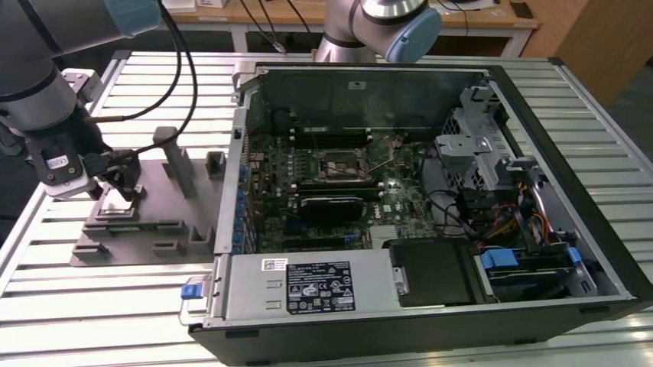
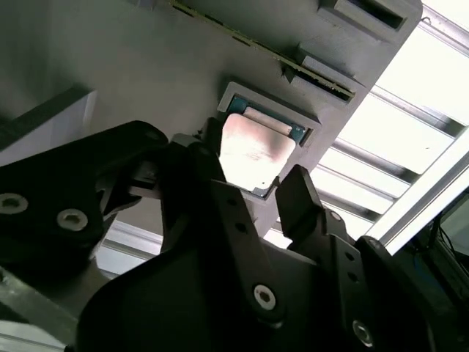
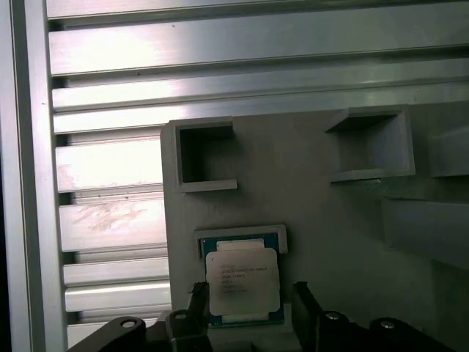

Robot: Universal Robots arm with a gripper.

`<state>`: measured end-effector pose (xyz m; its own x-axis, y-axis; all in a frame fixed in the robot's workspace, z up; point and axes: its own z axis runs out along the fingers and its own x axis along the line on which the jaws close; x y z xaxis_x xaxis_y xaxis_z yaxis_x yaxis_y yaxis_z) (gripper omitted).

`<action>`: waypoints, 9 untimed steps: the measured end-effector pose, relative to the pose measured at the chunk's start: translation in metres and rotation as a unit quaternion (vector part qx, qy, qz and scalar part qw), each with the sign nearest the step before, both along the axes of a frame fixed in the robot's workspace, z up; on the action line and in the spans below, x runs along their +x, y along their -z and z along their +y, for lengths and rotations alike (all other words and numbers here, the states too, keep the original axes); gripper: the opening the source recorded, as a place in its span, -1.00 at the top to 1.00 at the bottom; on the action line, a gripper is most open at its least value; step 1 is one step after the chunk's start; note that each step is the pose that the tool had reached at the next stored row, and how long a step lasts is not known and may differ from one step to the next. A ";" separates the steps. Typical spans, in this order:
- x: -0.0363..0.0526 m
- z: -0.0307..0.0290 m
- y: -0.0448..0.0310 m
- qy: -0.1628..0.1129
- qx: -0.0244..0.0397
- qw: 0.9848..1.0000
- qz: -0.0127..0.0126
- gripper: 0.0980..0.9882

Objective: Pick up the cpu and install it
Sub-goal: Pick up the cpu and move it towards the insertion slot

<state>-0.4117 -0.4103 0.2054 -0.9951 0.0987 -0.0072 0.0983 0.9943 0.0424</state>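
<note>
A slatted metal counter (image 1: 153, 76) is seen carrying a grey tray (image 1: 143, 229), with an open computer case (image 1: 571, 153) set just beside the tray. The cpu (image 3: 242, 282) is found lying flat in a shallow recess of the tray, silver top up, directly beneath the gripper (image 3: 249, 293). No long axis is offered by the near-square chip. The gripper is held open, and two opposite edges of the chip are straddled by its fingers (image 2: 297, 191), with a slight gap judged on at least one side. The arm is bent down over the tray, wrist pointed at it.
</note>
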 end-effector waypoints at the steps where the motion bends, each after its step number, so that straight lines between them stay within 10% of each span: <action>1: 0.0000 0.0000 0.0000 0.000 0.000 1.000 0.000 -0.09; 9: 0.0000 0.0000 0.0044 0.000 0.000 1.000 0.000 -0.23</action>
